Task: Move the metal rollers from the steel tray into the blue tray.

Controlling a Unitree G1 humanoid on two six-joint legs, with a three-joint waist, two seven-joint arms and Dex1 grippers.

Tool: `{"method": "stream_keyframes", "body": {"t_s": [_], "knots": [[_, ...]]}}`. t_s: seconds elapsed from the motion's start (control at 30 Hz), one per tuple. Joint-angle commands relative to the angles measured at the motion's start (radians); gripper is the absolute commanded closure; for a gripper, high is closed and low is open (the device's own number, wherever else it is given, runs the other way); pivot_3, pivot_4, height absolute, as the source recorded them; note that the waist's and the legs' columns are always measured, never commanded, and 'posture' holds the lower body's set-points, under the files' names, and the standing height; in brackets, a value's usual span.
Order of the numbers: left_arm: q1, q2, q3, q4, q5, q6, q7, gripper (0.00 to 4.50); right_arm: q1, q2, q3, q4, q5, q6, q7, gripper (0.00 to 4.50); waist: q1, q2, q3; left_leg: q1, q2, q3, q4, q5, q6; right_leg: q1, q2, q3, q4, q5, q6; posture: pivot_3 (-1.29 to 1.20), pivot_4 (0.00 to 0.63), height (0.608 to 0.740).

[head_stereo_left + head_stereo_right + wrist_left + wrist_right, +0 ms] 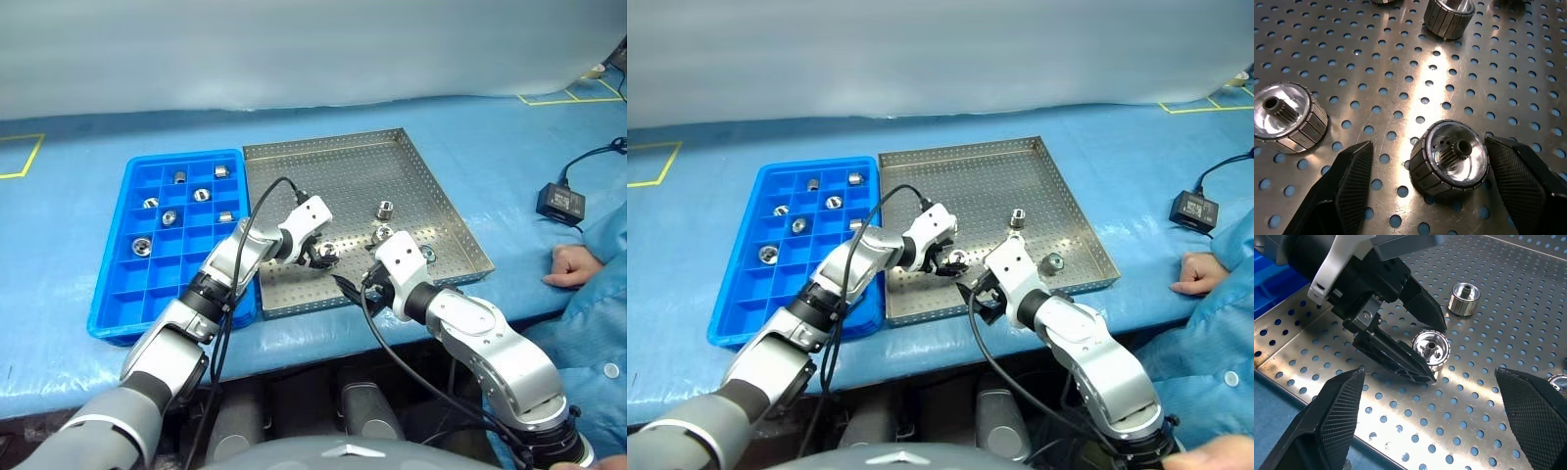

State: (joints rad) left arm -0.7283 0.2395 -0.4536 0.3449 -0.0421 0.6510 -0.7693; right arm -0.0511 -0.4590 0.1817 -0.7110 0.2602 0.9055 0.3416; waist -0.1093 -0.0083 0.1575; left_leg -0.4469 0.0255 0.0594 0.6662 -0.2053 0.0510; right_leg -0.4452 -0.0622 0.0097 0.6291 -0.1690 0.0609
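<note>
Shiny steel, one metal roller [1449, 159] stands upright, its bore facing up, on the steel tray [323, 162] close to the near rim, with bare perforated floor all around it. The left gripper [1425, 352] reaches down at a slant, its jaws spread on either side of the roller, one just short of touching it. Three more rollers stand farther right. The right gripper [355, 286] hovers at the tray's near edge, jaws wide, holding nothing. Seven rollers lie in the blue tray [118, 294], along the steel tray's left edge.
</note>
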Motion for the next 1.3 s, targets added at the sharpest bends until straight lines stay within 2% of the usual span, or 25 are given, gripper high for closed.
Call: {"method": "stream_keyframes", "body": {"t_s": [0.03,0.07,0.17,0.33,0.63,0.77,0.93,1.07,1.3], "knots": [[-0.016,-0.003,-0.016,0.012,0.029,-0.018,-0.014,0.56,-0.004,0.011,-0.009,-0.013,0.002,-0.013,-0.004,0.0,-0.001,0.0,0.0,0.0,0.0,0.0,0.0,0.0,0.0,0.0,0.0,0.0,0.0,0.0,0.0,-0.24,0.15,0.74],[-0.015,-0.009,-0.011,0.015,0.03,-0.019,-0.012,0.56,-0.005,0.013,-0.009,-0.011,0.003,-0.014,-0.003,0.0,-0.002,0.0,0.0,0.0,0.0,0.0,0.0,0.0,0.0,0.0,0.0,0.0,0.0,0.0,0.0,-0.24,0.15,0.74],[-0.009,-0.029,0.013,0.023,0.028,-0.022,0.003,1.14,-0.007,0.015,-0.007,-0.006,0.001,-0.017,-0.002,0.0,-0.001,0.0,0.0,0.0,0.0,0.0,0.0,0.0,0.0,0.0,0.0,0.0,0.0,0.0,0.0,-0.24,0.15,0.74],[0.003,-0.026,0.012,0.007,0.035,-0.022,-0.01,2.71,-0.015,0.018,-0.006,0.006,-0.001,-0.022,0.001,0.0,-0.002,0.0,0.0,0.0,0.0,0.0,0.0,0.0,0.0,0.0,0.0,0.0,0.0,0.0,0.0,-0.24,0.15,0.74],[0.012,-0.004,0.039,-0.04,0.031,-0.025,-0.022,2.73,-0.042,0.032,0.007,0.049,-0.003,-0.033,0.008,0.0,-0.002,0.0,0.0,0.0,0.0,0.0,0.0,0.0,0.0,0.0,0.0,0.0,0.0,0.0,0.001,-0.2,0.15,0.74],[0.032,0.032,0.106,-0.164,-0.001,0.012,-0.01,2.73,-0.057,0.046,0.01,0.073,0.012,-0.038,0.025,0.0,-0.002,0.0,0.0,0.0,0.0,0.0,0.0,0.0,0.0,0.0,0.0,0.001,0.0,0.001,0.001,-0.19,0.15,0.74],[0.13,0.138,0.217,-0.465,-0.042,0.127,0.015,2.73,-0.066,0.055,0.007,0.094,0.041,-0.055,0.067,0.0,0.0,0.0,0.0,0.0,0.0,0.0,-0.001,0.0,0.0,0.0,0.0,0.001,0.0,0.001,0.001,-0.15,0.15,0.74],[0.259,0.222,0.346,-0.751,-0.05,0.282,0.096,2.73,-0.098,0.056,0.017,0.122,0.042,-0.066,0.095,0.0,0.011,0.001,0.0,0.001,0.0,0.0,-0.002,0.0,0.0,0.0,0.0,0.001,0.0,0.001,0.001,-0.09,0.15,0.74],[0.495,0.228,0.511,-1.145,-0.051,0.591,0.268,2.73,-0.209,0.087,0.108,0.193,0.039,-0.099,0.164,0.0,0.066,0.0,0.0,0.001,0.0,0.0,0.0,0.0,0.0,0.001,0.0,0.0,0.0,0.001,0.001,0.08,0.15,0.74]]}}
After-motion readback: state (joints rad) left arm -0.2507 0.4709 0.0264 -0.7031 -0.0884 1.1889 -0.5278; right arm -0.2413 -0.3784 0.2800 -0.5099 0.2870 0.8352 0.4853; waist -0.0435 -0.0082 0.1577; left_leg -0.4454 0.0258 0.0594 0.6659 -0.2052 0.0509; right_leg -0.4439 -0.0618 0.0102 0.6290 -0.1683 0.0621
